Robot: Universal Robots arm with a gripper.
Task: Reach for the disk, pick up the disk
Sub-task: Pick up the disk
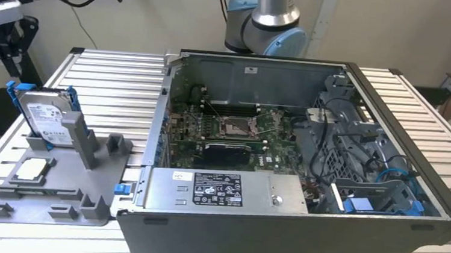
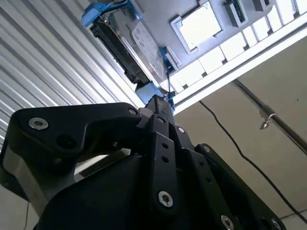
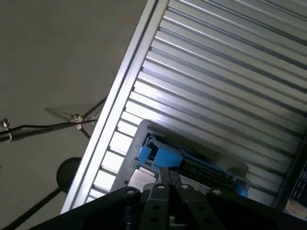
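Slatted metal counter [image 1: 109,75], plain pale wall behind, dull floor [image 3: 57,57] below its edge. An open computer case [image 1: 281,233] lay mid-counter. The disk [image 1: 45,115] stood on edge in a grey fixture [image 1: 59,195] at the exterior view's left, apart from the case. Arm [image 1: 270,21] rose behind the case. In both wrist views the gripper [image 2: 158,101] [image 3: 168,173] pointed at the disk [image 2: 139,45] [image 3: 165,155], short of it, jaws closed together on nothing.

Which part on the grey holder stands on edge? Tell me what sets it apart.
The disk, silver-grey with a blue side frame, stands upright in its slot; the pale square chip nearby lies flat on the holder.
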